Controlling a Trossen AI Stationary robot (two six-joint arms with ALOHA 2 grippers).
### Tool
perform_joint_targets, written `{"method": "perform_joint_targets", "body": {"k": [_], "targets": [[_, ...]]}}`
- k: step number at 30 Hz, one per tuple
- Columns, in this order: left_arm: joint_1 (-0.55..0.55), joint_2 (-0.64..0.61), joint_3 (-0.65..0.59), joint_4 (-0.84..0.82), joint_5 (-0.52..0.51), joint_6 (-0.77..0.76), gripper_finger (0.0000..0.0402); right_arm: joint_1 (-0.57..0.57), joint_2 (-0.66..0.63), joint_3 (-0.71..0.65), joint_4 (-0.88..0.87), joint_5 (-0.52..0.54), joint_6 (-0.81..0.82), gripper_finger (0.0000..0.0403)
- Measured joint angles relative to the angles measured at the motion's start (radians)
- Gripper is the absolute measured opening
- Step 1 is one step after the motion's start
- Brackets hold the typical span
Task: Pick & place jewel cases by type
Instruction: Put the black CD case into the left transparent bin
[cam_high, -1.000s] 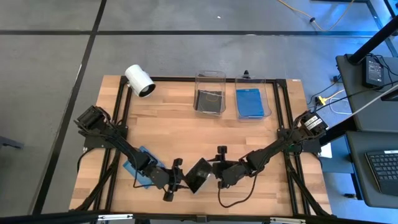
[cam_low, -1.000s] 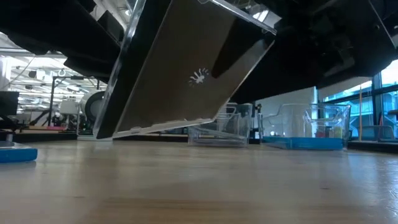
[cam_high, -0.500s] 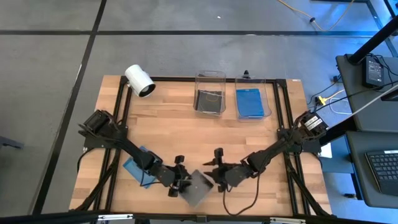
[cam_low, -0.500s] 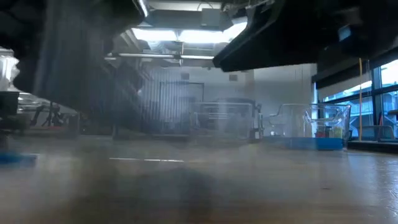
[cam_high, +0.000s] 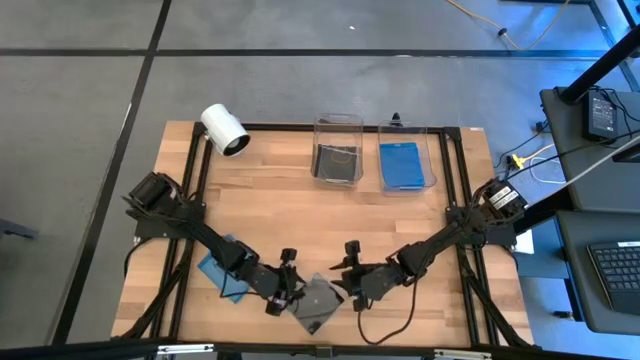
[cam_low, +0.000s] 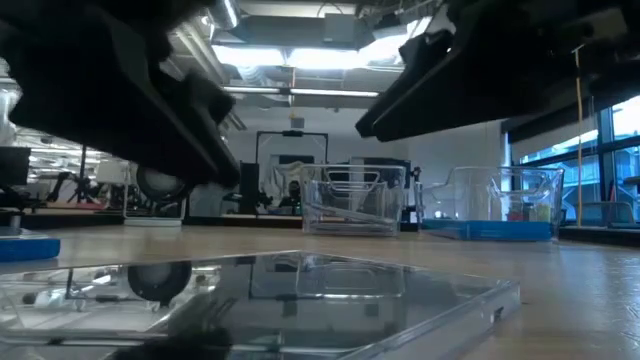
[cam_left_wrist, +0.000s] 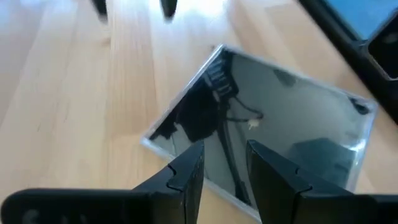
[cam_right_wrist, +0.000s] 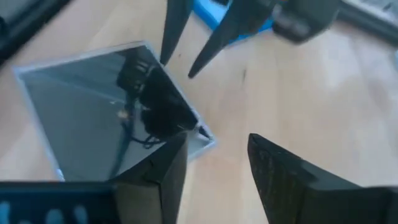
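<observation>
Wooden table (cam_high: 290, 215), dark jewel case (cam_high: 318, 303) flat between claws.

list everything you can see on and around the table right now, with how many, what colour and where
Dark jewel case: one, dark grey, flat on the table's near edge between the grippers.
Blue jewel case: at least one, near left, partly under the left arm.
Bins: two, clear, far side; left bin holds dark cases, right bin holds blue ones; counts unclear.
Camera: one, white cylinder, far left corner.
Table: one, light wood.
Left gripper: open, above the dark case's left edge.
Right gripper: open, at its right edge.
</observation>
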Motion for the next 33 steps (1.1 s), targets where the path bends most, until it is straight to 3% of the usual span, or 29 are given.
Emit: {"method": "perform_joint_targets", "body": {"k": [5,13,17,20,25,29,33], "targets": [[-0.028,-0.012,0.000,0.017,-0.003,0.000,0.0115,-0.021,0.000,0.000,-0.001,-0.109,0.101,0.0172],[-0.031,-0.012,0.000,0.031,-0.010,0.004,0.0116,-0.023,0.000,0.000,0.005,-0.114,0.129,0.0172],[-0.028,-0.012,0.000,0.051,-0.087,-0.038,0.0121,-0.013,0.001,-0.001,0.006,-0.183,0.174,0.0172],[-0.032,-0.010,0.000,0.064,-0.093,-0.104,0.0144,0.026,0.001,-0.001,0.005,-0.181,0.203,0.0172],[-0.037,-0.001,0.000,0.063,-0.091,-0.160,0.0208,0.083,0.001,-0.001,0.005,-0.048,0.203,0.0172],[-0.030,-0.001,0.000,0.064,-0.082,-0.133,0.0253,0.095,0.001,-0.001,0.004,-0.052,0.256,0.0172],[-0.030,-0.001,0.000,0.057,-0.035,-0.150,0.0270,0.095,0.001,-0.001,0.001,-0.054,0.308,0.0172]]}}
